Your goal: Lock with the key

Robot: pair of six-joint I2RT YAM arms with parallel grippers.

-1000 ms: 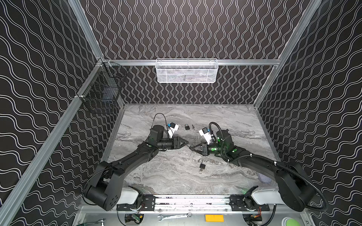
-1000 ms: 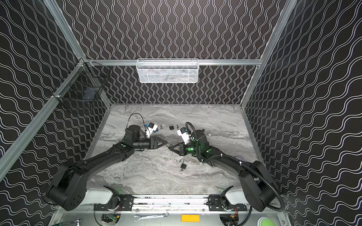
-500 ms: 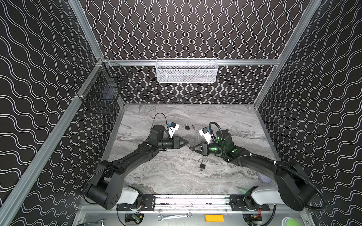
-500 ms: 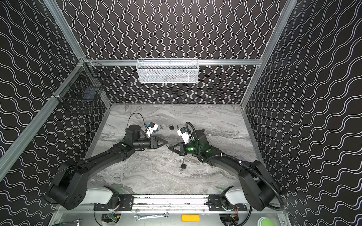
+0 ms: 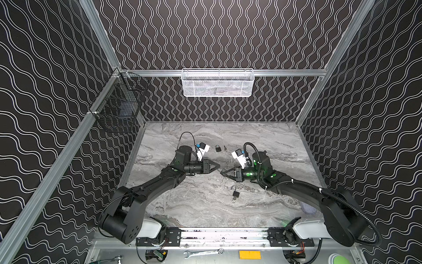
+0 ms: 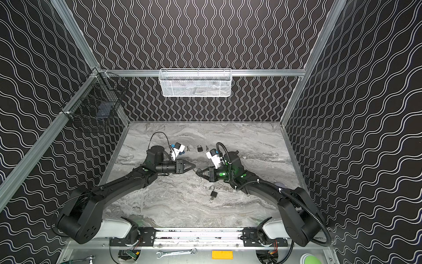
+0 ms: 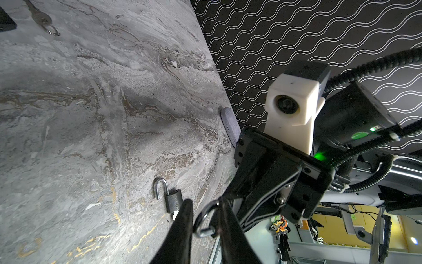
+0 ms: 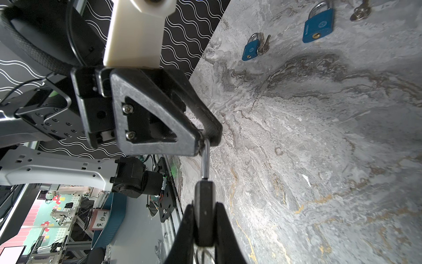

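Observation:
My right gripper is shut on the dark body of a small padlock. Its silver shackle sticks out toward my left gripper, whose tips pinch the shackle's loop. In both top views the two grippers meet tip to tip mid-table, left gripper against right gripper. The held lock's key is hidden; only a thin wire ring shows under the body between my right fingers.
A second black padlock with an open shackle lies on the marble just in front of the grippers. Two blue padlocks, each with a loose key beside it, lie toward the back. A white basket hangs on the back wall and a black one on the left.
The left gripper's jaws have narrowed onto the shackle. Both arms stay almost where they were.

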